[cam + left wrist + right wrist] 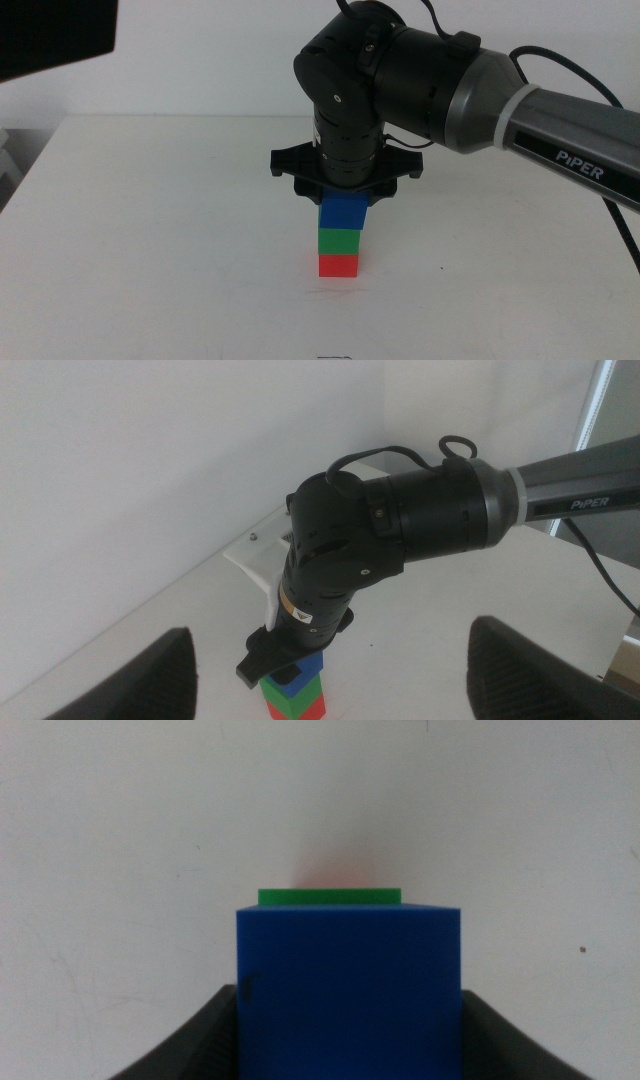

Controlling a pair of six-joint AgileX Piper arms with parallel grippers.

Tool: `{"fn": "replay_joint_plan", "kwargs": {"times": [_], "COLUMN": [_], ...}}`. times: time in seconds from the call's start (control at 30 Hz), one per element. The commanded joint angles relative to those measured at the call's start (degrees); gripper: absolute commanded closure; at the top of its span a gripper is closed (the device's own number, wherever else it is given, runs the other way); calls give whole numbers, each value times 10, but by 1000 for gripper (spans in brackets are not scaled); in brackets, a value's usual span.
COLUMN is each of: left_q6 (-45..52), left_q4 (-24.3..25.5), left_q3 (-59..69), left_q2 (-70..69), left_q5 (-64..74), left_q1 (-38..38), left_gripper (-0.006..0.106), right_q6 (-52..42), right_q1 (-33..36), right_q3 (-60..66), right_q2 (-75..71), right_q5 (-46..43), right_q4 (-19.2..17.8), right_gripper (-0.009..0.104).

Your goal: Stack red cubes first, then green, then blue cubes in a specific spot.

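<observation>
Middle view shows the three cubes stacked near the centre of the white bench (150, 250): the red cube (338, 265) sits on the surface, the green cube (339, 242) on top of it, and the blue cube (343, 212) on top of the green, shifted slightly to one side. The right tool (345, 192) hangs straight down over the stack from the arm that enters from the right, and its dark body covers the top of the blue cube, with the fingertips showing on either side of it.

In the right wrist view the blue cube (348, 990) fills the space between the two dark jaws, which lie against both its sides, so the right tool is closed on it. Only a thin strip of the green cube (328, 896) shows past the blue one, and the red cube is hidden apart from a faint reddish tint on the bench.

In the left wrist view the left tool (330, 680) is held back from the stack with its jaws spread wide and nothing between them; both are blurred and cut off by the frame edge. The red cube (312, 709) is cut off there too
</observation>
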Motion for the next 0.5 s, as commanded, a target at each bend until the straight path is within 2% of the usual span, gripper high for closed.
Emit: {"fn": "replay_joint_plan", "kwargs": {"times": [0.0,0.03,0.1,0.3,0.47], "left_q6": [-1,-1,-1,-1,-1], "left_q4": [-18,-18,-18,-18,-18], "left_q3": [-12,-12,-12,-12,-12], "left_q2": [1,1,1,1,1], "left_q5": [-41,-41,-41,-41,-41], "left_q1": [1,1,1,1,1], "left_gripper": [10,10,10,10,10], "right_q6": [-2,-2,-2,-8,-8], "right_q1": [-2,-2,-2,-1,3], "right_q3": [-13,-13,-13,-13,-13], "right_q2": [-31,-31,-31,-53,-131], "right_q5": [-2,-2,-2,-9,24], "right_q4": [-24,-24,-24,-18,-28], "right_gripper": [47,39,29,10,10]}}
